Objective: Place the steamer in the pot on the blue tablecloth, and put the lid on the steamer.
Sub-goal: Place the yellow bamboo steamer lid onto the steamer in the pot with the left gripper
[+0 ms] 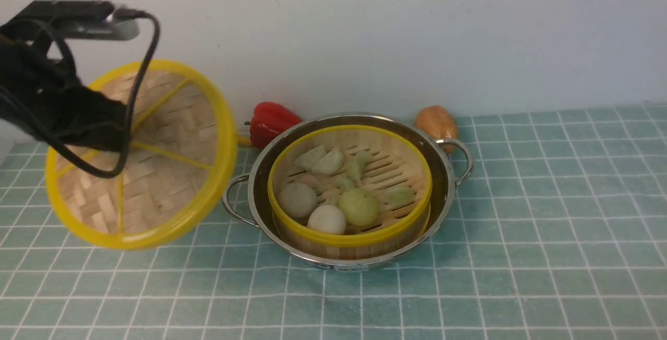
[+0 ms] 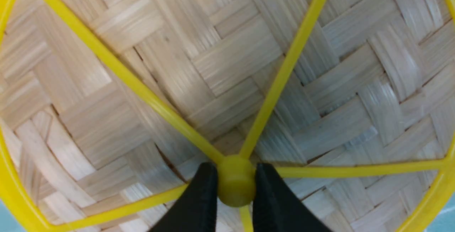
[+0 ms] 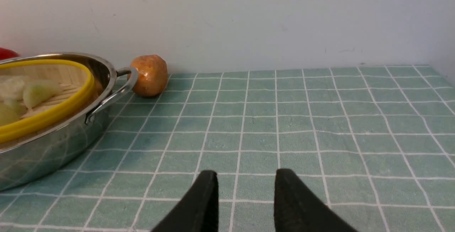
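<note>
Lid, hub pinched by left gripper, hangs tilted; to its right the bun-filled steamer sits inside the pot; right gripper spread, empty.

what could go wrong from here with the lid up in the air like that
1. The left jaws pinch only the small centre hub of the lid; it may swivel or slip out.
2. The lid hangs steeply tilted beside the pot; unless levelled, its edge may catch the rim of the steamer or the near pot handle and shove them.
</note>
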